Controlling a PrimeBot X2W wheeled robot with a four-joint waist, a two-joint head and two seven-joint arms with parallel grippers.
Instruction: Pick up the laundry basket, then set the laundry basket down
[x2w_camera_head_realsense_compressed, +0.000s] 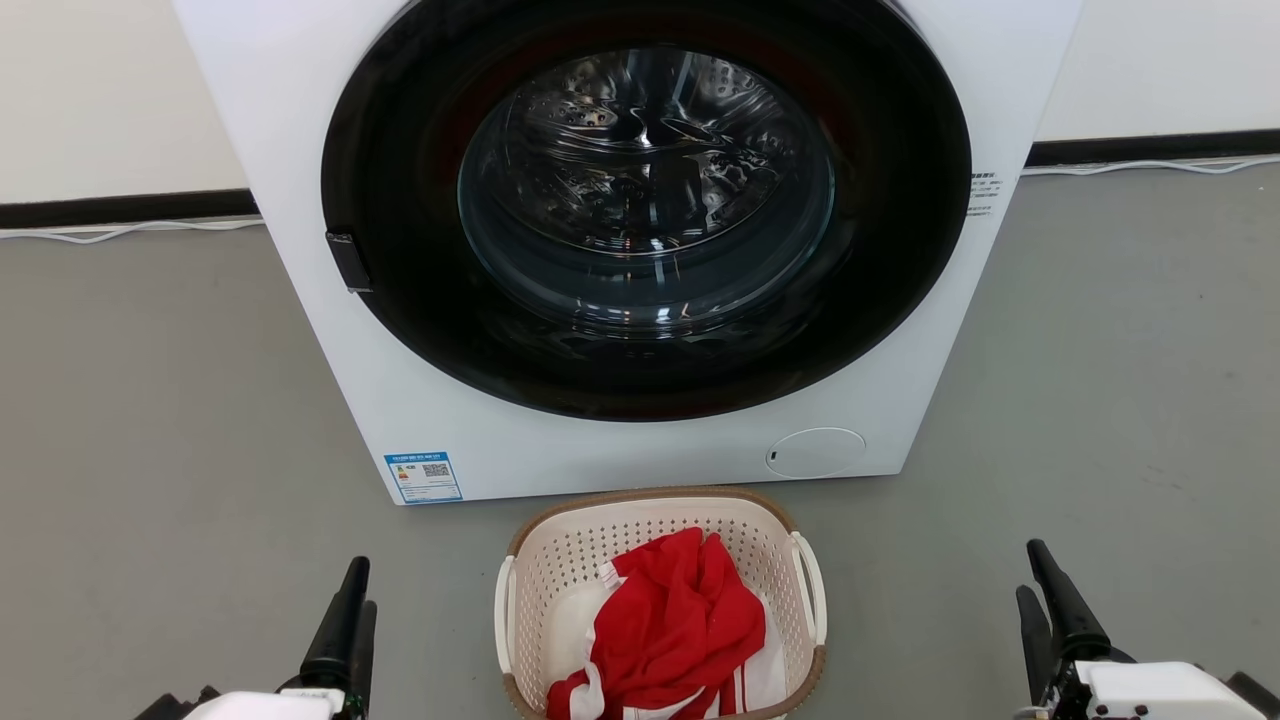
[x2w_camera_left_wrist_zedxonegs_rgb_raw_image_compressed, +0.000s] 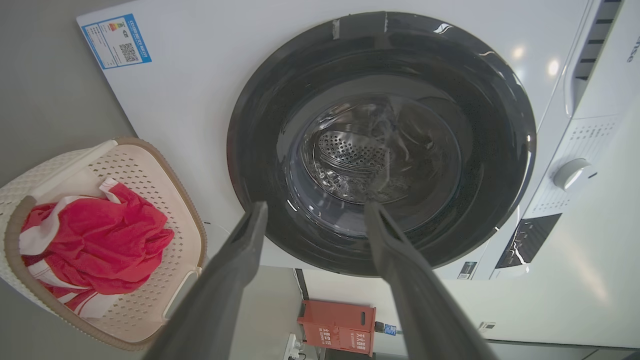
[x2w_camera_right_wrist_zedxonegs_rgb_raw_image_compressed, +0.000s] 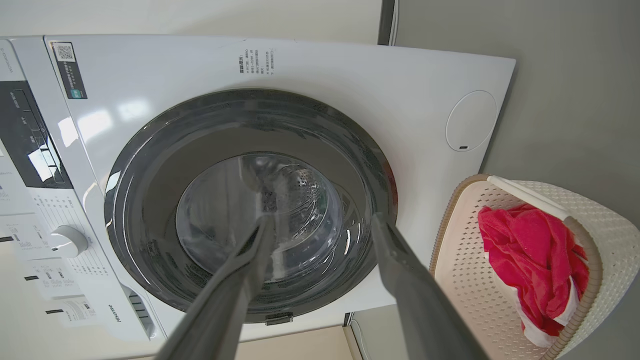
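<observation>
Laundry basket (x2w_camera_head_realsense_compressed: 570, 560) standing on the grey floor (x2w_camera_head_realsense_compressed: 150, 400), just in front of the white washing machine (x2w_camera_head_realsense_compressed: 330, 330) and below its closed round door; a crumpled red and white garment (x2w_camera_head_realsense_compressed: 680, 620) lies inside. The left gripper (x2w_camera_head_realsense_compressed: 363, 585) at near left and the right gripper (x2w_camera_head_realsense_compressed: 1030, 570) at near right flank the basket, each apart from it. Both have their fingers spread wide and hold nothing, pointing toward the machine.

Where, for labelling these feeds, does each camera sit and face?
Head view: on the head, facing down at washing machine and laundry basket; left gripper, right gripper at bottom corners.
Left wrist view: from that wrist, along the open left gripper, toward the door.
Right wrist view: from that wrist, along the open right gripper, same door.
All share: machine, basket, red garment.
</observation>
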